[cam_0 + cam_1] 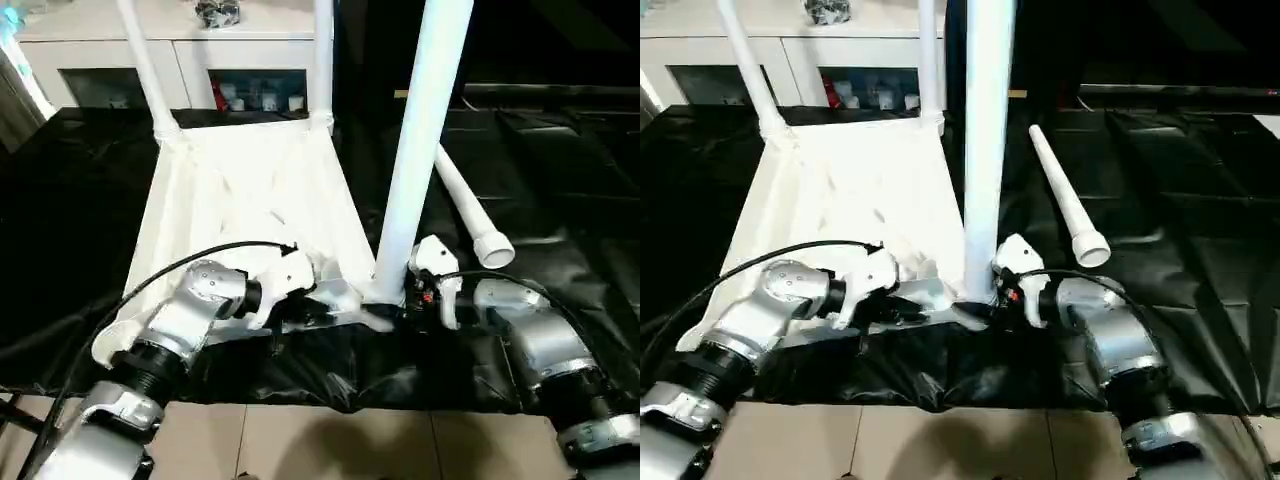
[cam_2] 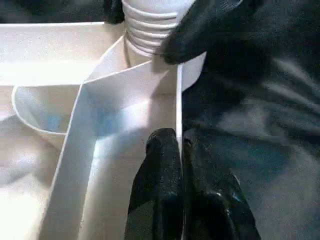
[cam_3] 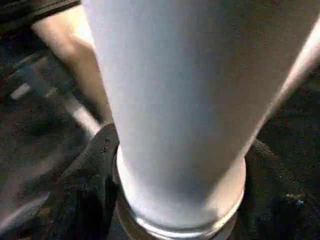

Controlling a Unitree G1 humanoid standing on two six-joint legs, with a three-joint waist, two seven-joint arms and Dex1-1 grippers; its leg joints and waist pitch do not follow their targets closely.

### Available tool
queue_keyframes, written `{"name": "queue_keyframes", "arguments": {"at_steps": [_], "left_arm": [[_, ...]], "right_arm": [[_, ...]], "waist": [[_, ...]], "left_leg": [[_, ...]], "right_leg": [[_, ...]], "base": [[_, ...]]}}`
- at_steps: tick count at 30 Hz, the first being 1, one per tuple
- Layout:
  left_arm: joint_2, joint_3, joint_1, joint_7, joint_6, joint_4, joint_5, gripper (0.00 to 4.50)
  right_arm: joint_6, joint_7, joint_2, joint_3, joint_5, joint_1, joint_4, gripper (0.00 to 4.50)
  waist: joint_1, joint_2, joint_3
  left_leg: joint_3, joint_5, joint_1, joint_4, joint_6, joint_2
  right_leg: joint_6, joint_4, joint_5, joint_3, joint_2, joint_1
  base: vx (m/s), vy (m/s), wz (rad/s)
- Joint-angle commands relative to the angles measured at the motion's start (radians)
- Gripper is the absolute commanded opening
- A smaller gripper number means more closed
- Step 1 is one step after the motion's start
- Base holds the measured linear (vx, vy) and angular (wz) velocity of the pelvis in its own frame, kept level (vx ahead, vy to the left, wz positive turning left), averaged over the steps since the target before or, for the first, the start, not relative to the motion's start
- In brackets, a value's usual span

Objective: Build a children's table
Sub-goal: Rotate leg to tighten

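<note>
The children's table lies upside down on a black sheet, its white top [image 1: 250, 190] showing the ribbed underside. Two white legs [image 1: 145, 70] [image 1: 322, 60] stand upright in the far corners. A third leg [image 1: 425, 130] stands in the near right corner socket. My right gripper [image 1: 400, 295] is closed around the base of this leg, a finger [image 3: 95, 165] lying against its collar. My left gripper [image 2: 172, 160] is shut on the top's thin rim wall [image 2: 177, 100] just beside that corner. A fourth leg [image 1: 470, 215] lies loose on the sheet to the right.
The black sheet [image 1: 560, 150] covers the work surface, wrinkled in places. A white cabinet [image 1: 120, 50] with glass doors stands behind the table. Tiled floor [image 1: 300, 440] shows below the sheet's near edge. A black cable [image 1: 170, 265] arcs over my left forearm.
</note>
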Motion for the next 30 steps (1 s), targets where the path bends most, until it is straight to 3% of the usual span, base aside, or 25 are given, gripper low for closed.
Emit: {"name": "queue_keyframes", "arguments": {"at_steps": [1, 4, 5, 6, 7, 9, 10, 12, 14, 17, 20, 21, 22, 24, 27, 30], "left_arm": [[-0.089, 0.010, -0.062, 0.140, 0.044, 0.023, 0.014, 0.00], [-0.146, 0.025, -0.092, 0.249, 0.080, 0.061, 0.027, 0.00], [-0.166, 0.032, -0.102, 0.287, 0.088, 0.073, 0.029, 0.00], [-0.194, 0.038, -0.111, 0.321, 0.099, 0.085, 0.027, 0.00], [-0.205, 0.035, -0.113, 0.326, 0.097, 0.085, 0.028, 0.00], [-0.215, 0.026, -0.112, 0.319, 0.084, 0.080, 0.029, 0.00], [-0.215, 0.026, -0.112, 0.319, 0.084, 0.080, 0.029, 0.00], [-0.218, 0.016, -0.105, 0.296, 0.061, 0.074, 0.038, 0.00], [-0.212, 0.009, -0.098, 0.280, 0.052, 0.065, 0.039, 0.00], [-0.170, -0.014, -0.063, 0.189, 0.010, 0.014, 0.019, 0.00], [-0.144, -0.019, -0.043, 0.138, 0.005, -0.018, 0.003, 0.00], [-0.111, -0.020, -0.022, 0.078, -0.013, -0.046, -0.012, 0.00], [-0.104, -0.020, -0.018, 0.064, -0.015, -0.052, -0.016, 0.00], [-0.088, -0.020, -0.011, 0.037, -0.021, -0.062, -0.019, 0.00], [-0.040, -0.030, -0.001, -0.036, -0.041, -0.067, -0.022, 0.00], [-0.012, -0.039, 0.009, -0.091, -0.043, -0.082, -0.028, 0.00]], "right_arm": [[0.002, -0.182, 0.090, -0.024, -0.011, -0.021, 0.078, 2.76], [0.000, -0.324, 0.168, -0.064, 0.001, -0.051, 0.139, 2.75], [-0.002, -0.374, 0.193, -0.075, 0.001, -0.063, 0.161, 2.75], [-0.014, -0.450, 0.231, -0.088, 0.001, -0.088, 0.202, 2.75], [-0.020, -0.467, 0.247, -0.092, 0.006, -0.102, 0.221, 2.75], [-0.036, -0.452, 0.268, -0.094, 0.020, -0.120, 0.239, 2.75], [-0.036, -0.452, 0.268, -0.094, 0.020, -0.120, 0.239, 3.10], [-0.051, -0.433, 0.281, -0.107, 0.013, -0.133, 0.244, 3.31], [-0.049, -0.420, 0.278, -0.108, 0.011, -0.135, 0.241, 3.48], [-0.055, -0.325, 0.224, -0.089, 0.007, -0.136, 0.217, 3.71], [-0.051, -0.259, 0.178, -0.069, 0.006, -0.127, 0.185, 4.00], [-0.025, -0.140, 0.104, -0.027, -0.003, -0.101, 0.125, 4.09], [-0.018, -0.112, 0.087, -0.017, -0.006, -0.095, 0.111, 4.22], [-0.014, -0.034, 0.045, 0.014, -0.014, -0.075, 0.074, 4.41], [-0.020, 0.138, -0.057, 0.061, -0.015, -0.027, -0.014, 4.41], [-0.015, 0.210, -0.095, 0.071, -0.003, -0.015, -0.040, 4.41]], "waist": [[-0.008, -0.013, -0.066], [-0.018, -0.012, -0.066], [-0.022, -0.011, -0.068], [-0.026, -0.011, -0.070], [-0.028, -0.005, -0.071], [-0.029, -0.007, -0.073], [-0.029, -0.007, -0.076], [-0.029, -0.011, -0.078], [-0.030, -0.010, -0.076], [-0.033, -0.012, -0.074], [-0.032, -0.007, -0.074], [-0.030, -0.006, -0.073], [-0.024, -0.007, -0.073], [-0.018, -0.007, -0.073], [-0.009, -0.009, -0.071], [0.000, -0.008, -0.071]], "left_leg": [[0.001, -0.192, -0.002, -0.069, 0.040, 0.010], [0.000, -0.210, 0.000, -0.068, 0.036, 0.007], [-0.002, -0.195, -0.005, -0.068, 0.042, 0.007], [-0.003, -0.181, -0.007, -0.067, 0.044, 0.005], [-0.003, -0.181, -0.006, -0.067, 0.047, 0.006], [-0.002, -0.178, -0.008, -0.065, 0.063, 0.005], [-0.002, -0.159, -0.011, -0.064, 0.074, 0.007], [-0.002, -0.132, -0.014, -0.064, 0.088, 0.009], [-0.001, -0.134, -0.013, -0.064, 0.097, 0.009], [-0.001, -0.156, -0.015, -0.065, 0.104, 0.010], [-0.001, -0.154, -0.009, -0.065, 0.108, 0.016], [0.001, -0.159, -0.008, -0.065, 0.107, 0.016], [0.000, -0.161, -0.008, -0.065, 0.111, 0.016], [0.002, -0.162, -0.008, -0.065, 0.116, 0.018], [0.003, -0.171, -0.006, -0.066, 0.108, 0.017], [0.003, -0.170, -0.005, -0.066, 0.107, 0.021]], "right_leg": [[-0.131, -0.080, -0.430, 0.043, -0.051, 0.057], [-0.110, -0.089, -0.472, 0.040, -0.051, 0.055], [-0.111, -0.088, -0.458, 0.040, -0.052, 0.057], [-0.116, -0.086, -0.440, 0.039, -0.051, 0.057], [-0.122, -0.086, -0.423, 0.039, -0.051, 0.056], [-0.132, -0.083, -0.391, 0.040, -0.051, 0.059], [-0.146, -0.076, -0.345, 0.041, -0.050, 0.062], [-0.172, -0.067, -0.279, 0.043, -0.050, 0.064], [-0.187, -0.066, -0.270, 0.043, -0.050, 0.065], [-0.188, -0.067, -0.295, 0.043, -0.053, 0.068], [-0.204, -0.064, -0.278, 0.045, -0.052, 0.063], [-0.205, -0.064, -0.274, 0.047, -0.051, 0.062], [-0.200, -0.063, -0.264, 0.046, -0.049, 0.067], [-0.200, -0.063, -0.256, 0.049, -0.050, 0.064], [-0.186, -0.066, -0.295, 0.048, -0.050, 0.064], [-0.189, -0.063, -0.289, 0.051, -0.050, 0.061]], "base": [[0.000, 0.000, 0.00], [0.000, 0.000, 0.00], [0.000, 0.000, 0.00], [0.000, 0.000, 0.00], [0.000, 0.000, 0.00], [0.000, 0.000, 0.00], [0.000, 0.000, 0.00], [0.000, 0.000, 0.00], [0.000, 0.000, 0.00], [0.000, 0.000, 0.00], [0.000, 0.000, 0.00], [0.000, 0.000, 0.00], [0.000, 0.000, 0.00], [0.000, 0.000, 0.00], [0.000, 0.000, 0.00], [0.000, 0.000, 0.00]]}}
